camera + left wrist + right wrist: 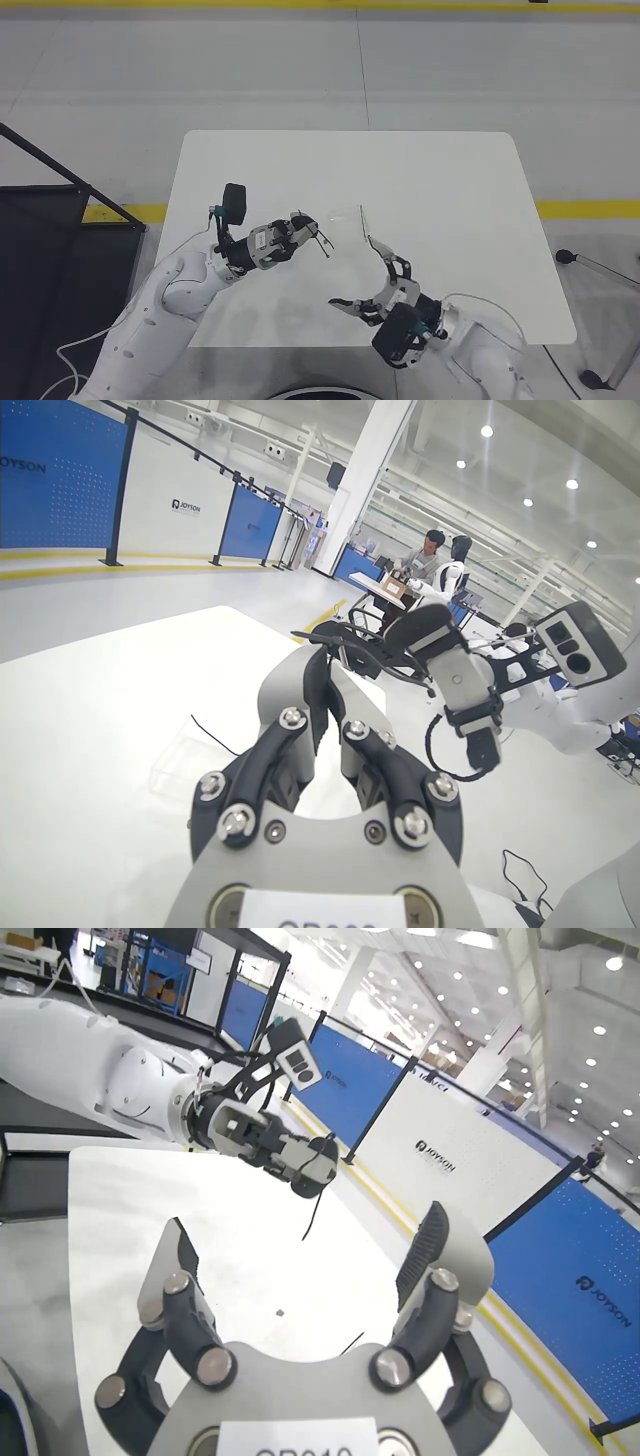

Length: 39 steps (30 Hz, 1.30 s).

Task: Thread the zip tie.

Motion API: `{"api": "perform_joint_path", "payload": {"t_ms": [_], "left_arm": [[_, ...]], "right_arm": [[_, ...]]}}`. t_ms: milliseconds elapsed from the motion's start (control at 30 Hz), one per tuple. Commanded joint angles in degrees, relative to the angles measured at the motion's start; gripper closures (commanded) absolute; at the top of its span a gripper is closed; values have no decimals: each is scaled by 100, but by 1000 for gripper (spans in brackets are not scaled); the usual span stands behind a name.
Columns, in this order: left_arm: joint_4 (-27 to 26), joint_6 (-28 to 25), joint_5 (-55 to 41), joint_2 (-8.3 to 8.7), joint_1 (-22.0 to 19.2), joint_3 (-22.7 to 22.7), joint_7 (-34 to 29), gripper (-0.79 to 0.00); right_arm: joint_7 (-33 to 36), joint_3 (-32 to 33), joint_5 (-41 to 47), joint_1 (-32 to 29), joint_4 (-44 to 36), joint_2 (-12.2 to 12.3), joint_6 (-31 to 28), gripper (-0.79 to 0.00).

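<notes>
Above the white tabletop (450,180), the left claw (305,230) (324,667) (317,1168) is pinched tight on the black zip tie (322,243) (320,641) (312,1215). One short end pokes out past the left claw's tips, and the long tail hangs down from it toward the tabletop. The right claw (368,283) (307,1248) sits near the left claw, nearer the robot, spread wide with nothing between its ribbed pads.

Just beyond the left claw a second thin dark strand (365,225) (212,736) lies flat, one end by a clear plastic piece (172,757).

Each claw's base carries a white label (325,910) (300,1438) with dark characters, cut off by the frame edge. Far behind the left claw, blue and white barrier panels (187,506) (435,1155) bear a small logo and a printed word, repeated from panel to panel.
</notes>
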Motion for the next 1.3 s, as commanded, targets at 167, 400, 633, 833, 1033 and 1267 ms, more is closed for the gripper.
{"api": "perform_joint_path", "payload": {"t_ms": [167,400,633,833,1033,1267], "left_arm": [[-119,125,147,-18,92,7,80,0],[-110,22,312,-35,112,-4,197,0],[-90,-32,405,-47,122,-10,230,0],[-77,-60,442,-56,124,-15,244,0],[-63,-58,452,-64,132,-23,245,0],[-58,-74,453,-75,139,-27,255,0]], "right_arm": [[1024,-224,2467,875,973,-100,-819,-785],[1854,-366,3761,1442,1443,-141,-989,-646],[2301,-542,4236,1756,1647,-166,-978,-437],[2342,-600,4292,1834,1692,-167,-992,-206],[2303,-604,4303,1843,1715,-158,-1031,0],[2275,-595,4327,1853,1730,-144,-1095,0]]}}
